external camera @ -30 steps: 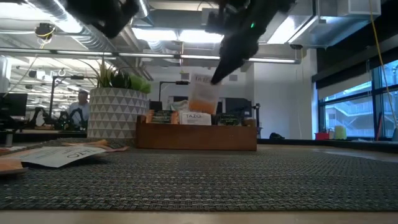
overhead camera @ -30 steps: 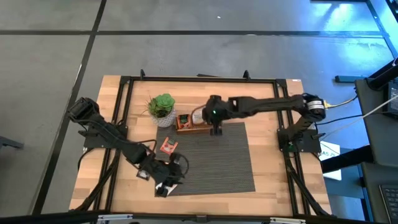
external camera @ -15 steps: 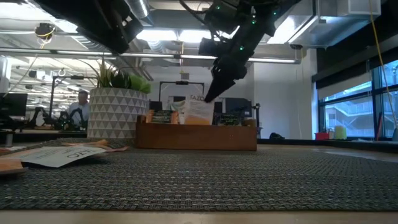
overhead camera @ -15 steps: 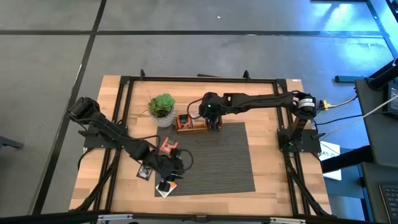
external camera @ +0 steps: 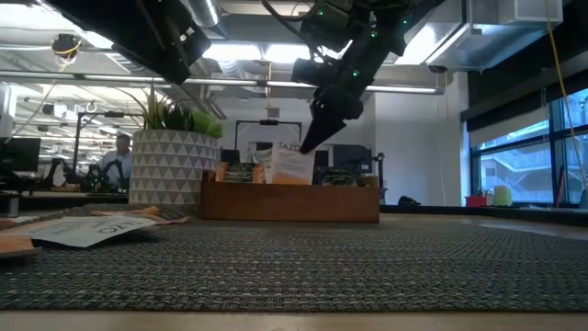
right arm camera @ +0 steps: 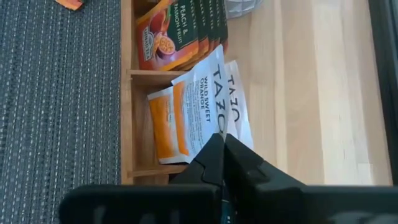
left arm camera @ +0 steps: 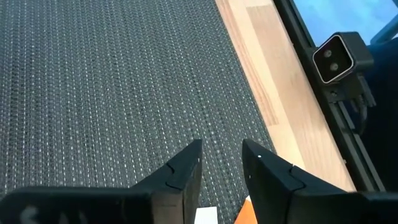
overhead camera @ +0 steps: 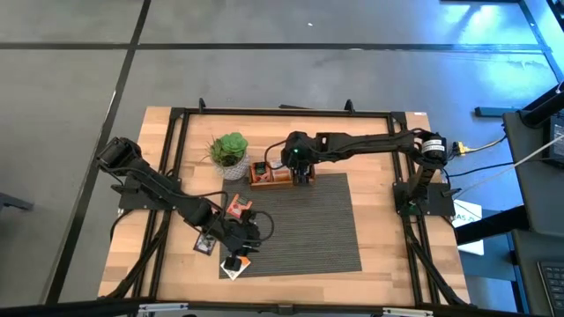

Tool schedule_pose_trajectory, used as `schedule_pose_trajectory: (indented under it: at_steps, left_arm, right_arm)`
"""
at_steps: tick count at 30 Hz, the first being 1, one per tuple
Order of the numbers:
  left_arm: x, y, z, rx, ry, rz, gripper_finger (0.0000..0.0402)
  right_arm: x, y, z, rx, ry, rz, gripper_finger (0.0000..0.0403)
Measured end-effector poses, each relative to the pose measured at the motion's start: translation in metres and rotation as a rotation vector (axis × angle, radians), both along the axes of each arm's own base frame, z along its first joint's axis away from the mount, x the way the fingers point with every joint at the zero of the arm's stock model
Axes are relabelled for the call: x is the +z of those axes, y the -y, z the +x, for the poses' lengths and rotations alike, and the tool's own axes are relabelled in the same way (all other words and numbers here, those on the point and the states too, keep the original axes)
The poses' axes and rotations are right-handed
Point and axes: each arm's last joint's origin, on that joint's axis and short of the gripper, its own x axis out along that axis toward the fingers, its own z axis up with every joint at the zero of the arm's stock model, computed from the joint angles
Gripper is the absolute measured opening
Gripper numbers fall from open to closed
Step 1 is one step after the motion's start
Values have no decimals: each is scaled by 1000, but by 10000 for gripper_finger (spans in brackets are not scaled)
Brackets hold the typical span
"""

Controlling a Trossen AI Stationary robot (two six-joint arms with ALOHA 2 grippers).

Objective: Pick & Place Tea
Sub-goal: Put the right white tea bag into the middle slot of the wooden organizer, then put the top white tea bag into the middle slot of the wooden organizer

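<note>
Right gripper (right arm camera: 222, 146) clamped on corner of white-orange tea sachet (right arm camera: 186, 109), sachet partly inside middle compartment of wooden tray (right arm camera: 127, 93). Seat sachet fully between dividers before release. Left gripper (left arm camera: 221, 165) fingers apart, empty, hovering over mat (left arm camera: 112, 81) near loose sachets (overhead camera: 238, 208).

Seen from above, the brown wooden three-compartment tray (overhead camera: 271, 173) is partly covered by the right arm's dark tool (overhead camera: 304, 179), and the sachets inside it are too small to tell apart. In the right wrist view, the white sachet with orange print (right arm camera: 186, 112) has its lower corner hidden behind that tool's fingers (whether they pinch it cannot be made out). In the left wrist view, a white scrap and an orange scrap (left arm camera: 245, 211) near the left tool (left arm camera: 221, 171) are cut off at the picture's edge.
</note>
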Motion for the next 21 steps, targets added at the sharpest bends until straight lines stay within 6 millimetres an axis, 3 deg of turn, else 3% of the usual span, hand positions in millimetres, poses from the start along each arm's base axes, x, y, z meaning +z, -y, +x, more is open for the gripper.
schedule_pose_trajectory:
  at_steps: [4, 14, 18, 21]
  left_arm:
    - [0, 0, 0, 7, -4, -6, 107]
    - [-2, 0, -2, 37, -58, -69, 109]
    - [-7, -3, -8, 142, -162, -114, 107]
    - [-12, 0, -13, 194, -191, -157, 110]
  right_arm:
    - [0, -1, 0, 24, -4, -14, 31]
    - [4, 0, 2, -30, 21, -21, 135]
    - [12, -1, 4, -100, 56, -12, 152]
    - [19, -16, 6, -44, 100, 90, 155]
